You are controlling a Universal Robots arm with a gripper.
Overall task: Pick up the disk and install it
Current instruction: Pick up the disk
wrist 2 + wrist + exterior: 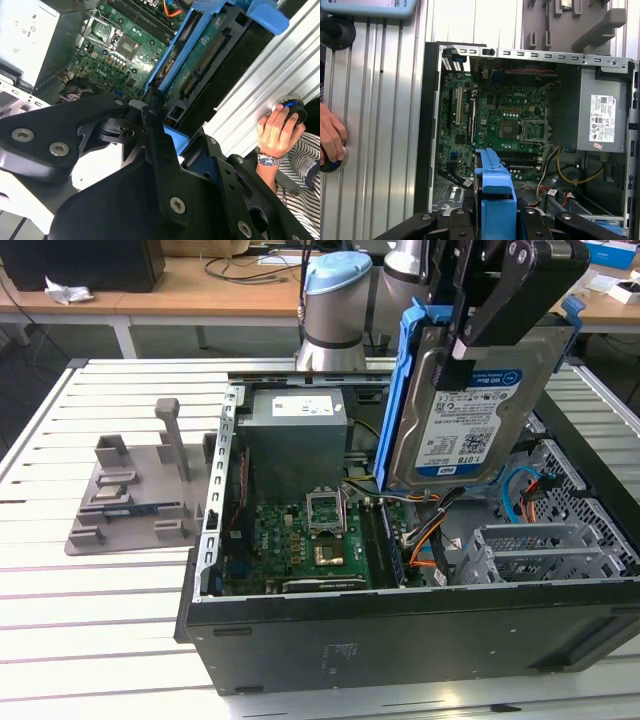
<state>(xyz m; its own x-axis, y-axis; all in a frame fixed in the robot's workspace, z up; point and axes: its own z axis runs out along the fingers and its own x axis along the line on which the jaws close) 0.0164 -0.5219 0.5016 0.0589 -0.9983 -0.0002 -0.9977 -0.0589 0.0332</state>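
Observation:
The disk [462,410] is a silver hard drive with a white-and-blue label in a blue plastic bracket. It hangs tilted, almost upright, in the air over the open computer case [400,635]. My gripper [463,348] is shut on it from above, its black fingers [497,302] clamping the upper edge. In the second wrist view the disk's green circuit board [200,57] and blue bracket [268,15] point down toward the case. The bracket's end [495,192] juts out between the black fingers [540,225] in the first wrist view.
Inside the case lie the green motherboard [305,540], the grey power supply [297,435], orange and blue cables [520,495] and a metal drive cage [545,550]. A grey fixture [130,495] stands at the exterior view's left. A person's hand [277,132] rests on the slatted table.

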